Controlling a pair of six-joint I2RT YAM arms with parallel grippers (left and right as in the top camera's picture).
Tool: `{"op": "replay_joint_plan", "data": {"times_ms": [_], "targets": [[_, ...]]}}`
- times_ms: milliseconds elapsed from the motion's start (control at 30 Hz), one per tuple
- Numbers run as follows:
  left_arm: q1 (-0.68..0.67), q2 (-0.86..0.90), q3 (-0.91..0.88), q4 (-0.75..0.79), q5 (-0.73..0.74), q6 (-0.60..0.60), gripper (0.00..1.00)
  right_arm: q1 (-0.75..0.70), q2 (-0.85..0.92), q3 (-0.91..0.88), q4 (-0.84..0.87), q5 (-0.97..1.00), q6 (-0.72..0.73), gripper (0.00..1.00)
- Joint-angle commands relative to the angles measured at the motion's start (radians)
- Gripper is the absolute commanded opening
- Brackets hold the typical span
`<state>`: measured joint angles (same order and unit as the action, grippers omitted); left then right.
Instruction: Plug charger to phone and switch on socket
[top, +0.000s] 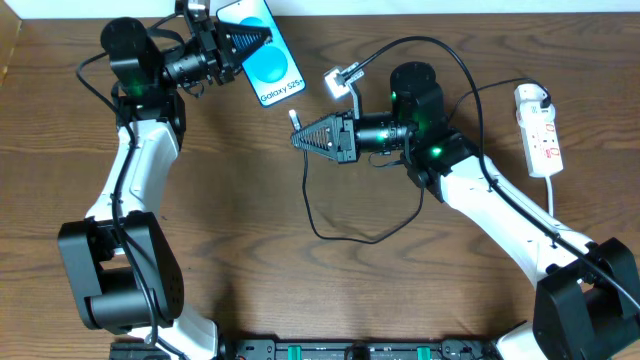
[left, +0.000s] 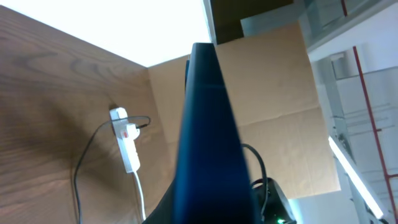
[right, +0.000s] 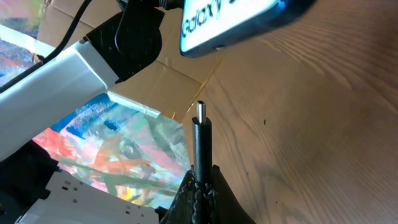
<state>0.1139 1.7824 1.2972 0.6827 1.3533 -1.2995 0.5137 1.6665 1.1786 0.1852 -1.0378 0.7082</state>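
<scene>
Holding the phone (top: 272, 68) pinched by its side in my left gripper (top: 262, 40), near the far edge of the table (top: 230, 200); the blue screen faces up in the overhead view and shows edge-on from my left wrist. My right gripper (top: 297, 138) is pressed tight on the connector tip (right: 200, 124) of the charger (top: 340, 238), which pokes out past my fingers, near the phone's lower end but apart from it. Black cable loops over the wood below that arm, the white wrist camera sits between phone and right arm, and the socket (top: 537, 128) sits well apart at the right.
</scene>
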Motion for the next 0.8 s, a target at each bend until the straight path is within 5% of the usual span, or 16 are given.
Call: {"op": "replay_joint_plan", "data": {"times_ms": [0, 767], "targets": [[-0.002, -0.005, 0.010, 0.019, -0.011, -0.060, 0.07, 0.002, -0.011, 0.017, 0.006, -0.025, 0.002, 0.01], [-0.031, -0.005, 0.010, 0.019, 0.026, -0.056, 0.07, 0.038, -0.011, 0.017, 0.030, -0.034, -0.005, 0.01]]}}
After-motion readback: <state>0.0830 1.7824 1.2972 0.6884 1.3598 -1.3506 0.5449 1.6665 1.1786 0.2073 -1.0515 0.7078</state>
